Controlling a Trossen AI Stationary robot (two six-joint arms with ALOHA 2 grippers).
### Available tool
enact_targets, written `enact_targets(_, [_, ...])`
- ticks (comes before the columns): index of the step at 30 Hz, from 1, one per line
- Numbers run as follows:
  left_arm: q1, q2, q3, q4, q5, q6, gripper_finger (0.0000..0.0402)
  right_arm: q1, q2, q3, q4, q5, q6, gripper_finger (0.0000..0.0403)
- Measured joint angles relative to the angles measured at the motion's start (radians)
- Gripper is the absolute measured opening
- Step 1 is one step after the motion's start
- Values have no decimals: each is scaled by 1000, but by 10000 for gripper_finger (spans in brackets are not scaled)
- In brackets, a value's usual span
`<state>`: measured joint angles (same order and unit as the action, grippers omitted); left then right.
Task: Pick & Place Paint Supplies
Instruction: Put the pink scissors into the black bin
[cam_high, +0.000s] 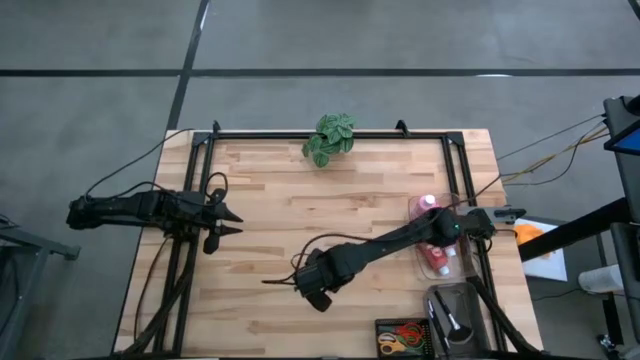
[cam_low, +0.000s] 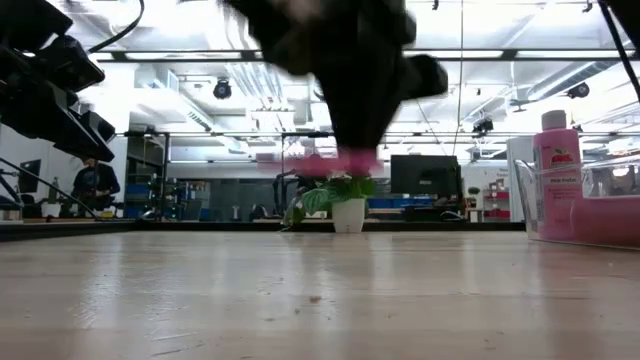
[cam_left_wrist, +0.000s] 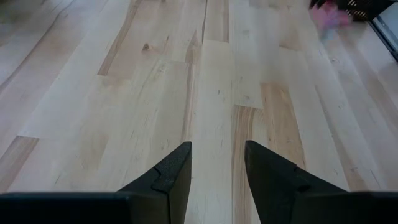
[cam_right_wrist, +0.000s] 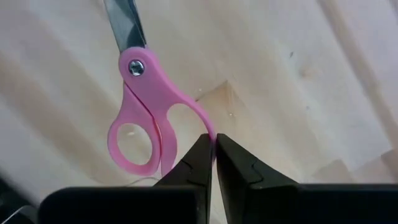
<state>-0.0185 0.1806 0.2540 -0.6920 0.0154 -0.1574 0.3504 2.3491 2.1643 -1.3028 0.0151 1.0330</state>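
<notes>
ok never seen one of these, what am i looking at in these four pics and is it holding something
It is a robot with two dark arms at a wooden table, each ending in a two-finger gripper. One picture looks straight down, one looks level across the tabletop, and two come from cameras on the arms' wrists. The right gripper is shut on one handle loop of a pair of pink scissors, near the table's middle. The left gripper waits at the left edge, fingers apart, holding nothing. Also there: a green plant at the far edge, and a clear tray on the right holding pink bottles.
</notes>
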Motion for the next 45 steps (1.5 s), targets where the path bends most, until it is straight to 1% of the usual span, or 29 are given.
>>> enact_targets(7, [0, 0, 0, 0, 0, 0, 149, 0, -144, -10, 0, 17, -125, 12])
enact_targets(10, [0, 0, 0, 0, 0, 0, 149, 1, -220, -21, 0, 41, -166, 12])
enact_targets(15, [0, 0, 0, 0, 0, 0, 149, 18, -333, -59, 4, 41, -245, 12])
enact_targets(18, [0, 0, 0, 0, 0, 0, 149, 44, -397, -101, 8, 38, -256, 12])
enact_targets(23, [0, 0, 0, 0, 0, 0, 149, 106, -488, -190, 16, 40, -207, 12])
enact_targets(28, [0, 0, 0, 0, 0, 0, 149, 200, -563, -306, 81, 38, -120, 12])
enact_targets(31, [0, 0, 0, 0, 0, 0, 149, 261, -595, -377, 89, 37, -70, 12])
enact_targets(36, [0, 0, 0, 0, 0, 0, 149, 370, -617, -485, 83, 30, 5, 12])
enact_targets(41, [0, 0, 0, 0, 0, 0, 149, 474, -616, -557, 93, 26, 65, 12])
enact_targets(45, [0, 0, 0, 0, 0, 0, 149, 534, -615, -622, 172, 26, 133, 12])
